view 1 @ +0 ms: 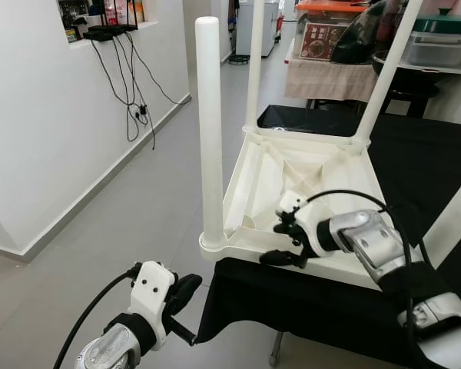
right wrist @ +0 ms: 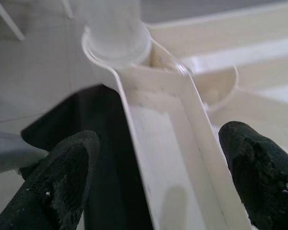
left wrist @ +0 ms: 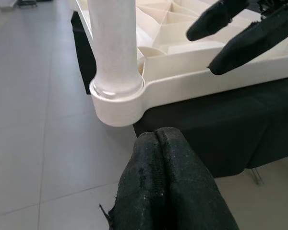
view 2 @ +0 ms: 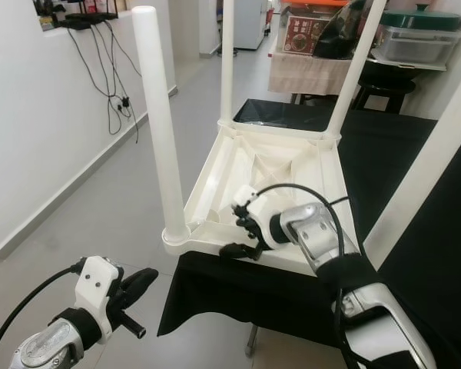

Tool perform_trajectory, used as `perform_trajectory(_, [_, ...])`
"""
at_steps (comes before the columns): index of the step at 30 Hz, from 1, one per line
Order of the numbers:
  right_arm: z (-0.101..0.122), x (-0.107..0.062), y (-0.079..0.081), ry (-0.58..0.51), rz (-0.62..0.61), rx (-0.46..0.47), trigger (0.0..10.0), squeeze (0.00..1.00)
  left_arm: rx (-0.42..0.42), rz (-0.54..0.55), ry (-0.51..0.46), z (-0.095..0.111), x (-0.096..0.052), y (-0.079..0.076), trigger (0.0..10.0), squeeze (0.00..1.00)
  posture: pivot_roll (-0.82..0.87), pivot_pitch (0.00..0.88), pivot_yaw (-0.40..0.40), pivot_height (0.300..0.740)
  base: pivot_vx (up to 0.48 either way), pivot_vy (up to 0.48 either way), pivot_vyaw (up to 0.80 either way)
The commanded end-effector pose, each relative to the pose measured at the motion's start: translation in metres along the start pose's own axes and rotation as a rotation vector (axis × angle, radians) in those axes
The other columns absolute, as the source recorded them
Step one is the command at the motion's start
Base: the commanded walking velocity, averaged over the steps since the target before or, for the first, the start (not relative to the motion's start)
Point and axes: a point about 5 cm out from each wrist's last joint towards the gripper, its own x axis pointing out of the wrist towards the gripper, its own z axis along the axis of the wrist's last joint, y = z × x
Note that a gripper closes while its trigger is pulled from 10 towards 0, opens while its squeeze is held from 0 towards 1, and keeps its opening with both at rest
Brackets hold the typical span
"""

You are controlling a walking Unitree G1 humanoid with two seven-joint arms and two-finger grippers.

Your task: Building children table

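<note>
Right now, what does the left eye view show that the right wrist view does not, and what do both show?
Left eye view alone: the left gripper low beside the black-draped table, the three further legs, the wall cables.

Right wrist view alone: the right gripper's open fingers straddling the white tabletop's rim, up close.

Both: the upturned tabletop and its near corner leg seated in the socket.

Both arms are shiny silver metal with white plastic wrist housings, looping black cables, and grippers with two long black fabric-looking fingers.
</note>
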Motion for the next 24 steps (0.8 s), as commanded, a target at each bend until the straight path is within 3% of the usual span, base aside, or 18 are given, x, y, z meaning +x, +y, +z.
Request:
perform_trajectory(1, [0.006, -0.001, 0.001, -0.044, 0.032, -0.002, 10.0, 0.00, -0.006, -0.002, 0.016, -0.002, -0.001, -0.001, 10.0, 0.00, 0.00, 0.000, -0.041, 0.740, 0.000, 0.000, 0.00])
perform_trajectory(4, [0.006, 0.000, 0.002, -0.042, 0.063, -0.009, 10.0, 0.00, -0.007, -0.002, 0.017, -0.001, -0.002, -0.001, 10.0, 0.00, 0.00, 0.000, -0.040, 0.740, 0.000, 0.000, 0.00])
perform_trajectory(11, [-0.021, 0.006, -0.001, 0.148, 0.030, 0.004, 10.0, 0.00, -0.002, -0.004, 0.017, 0.000, -0.001, -0.002, 10.0, 0.00, 0.00, 0.000, -0.039, 0.740, 0.000, 0.000, 0.00])
perform_trajectory(13, [-0.030, 0.008, -0.010, 0.212, -0.049, 0.063, 10.0, 0.00, 0.000, -0.003, 0.017, 0.000, -0.002, -0.002, 10.0, 0.00, 0.00, 0.000, -0.038, 0.740, 0.000, 0.000, 0.00])
perform_trajectory(15, [-0.030, 0.008, -0.010, 0.212, -0.049, 0.063, 10.0, 0.00, 0.000, -0.003, 0.017, 0.000, -0.002, -0.002, 10.0, 0.00, 0.00, 0.000, -0.038, 0.740, 0.000, 0.000, 0.00])
perform_trajectory(18, [-0.034, 0.010, -0.020, 0.244, -0.166, 0.179, 10.0, 0.00, 0.002, -0.003, 0.018, 0.000, -0.002, -0.002, 10.0, 0.00, -0.01, 0.000, -0.035, 0.740, 0.000, 0.000, 0.00])
perform_trajectory(19, [-0.034, 0.010, -0.020, 0.244, -0.166, 0.179, 10.0, 0.00, 0.002, -0.003, 0.018, 0.000, -0.002, -0.002, 10.0, 0.00, -0.01, 0.000, -0.035, 0.740, 0.000, 0.000, 0.00])
perform_trajectory(21, [-0.036, 0.010, -0.025, 0.250, -0.244, 0.237, 5.1, 0.00, 0.003, -0.005, 0.018, 0.001, -0.002, -0.002, 10.0, 0.00, -0.01, 0.000, -0.033, 0.740, 0.000, 0.000, 0.00])
perform_trajectory(22, [-0.037, 0.010, -0.026, 0.248, -0.263, 0.247, 3.6, 0.00, 0.003, -0.005, 0.018, 0.001, -0.002, -0.002, 10.0, 0.00, -0.01, 0.000, -0.033, 0.740, 0.000, 0.000, 0.00])
perform_trajectory(24, [-0.037, 0.009, -0.027, 0.247, -0.274, 0.252, 3.6, 0.00, 0.004, -0.006, 0.018, 0.001, -0.002, -0.002, 10.0, 0.00, -0.01, 0.000, -0.033, 0.740, 0.000, 0.000, 0.00])
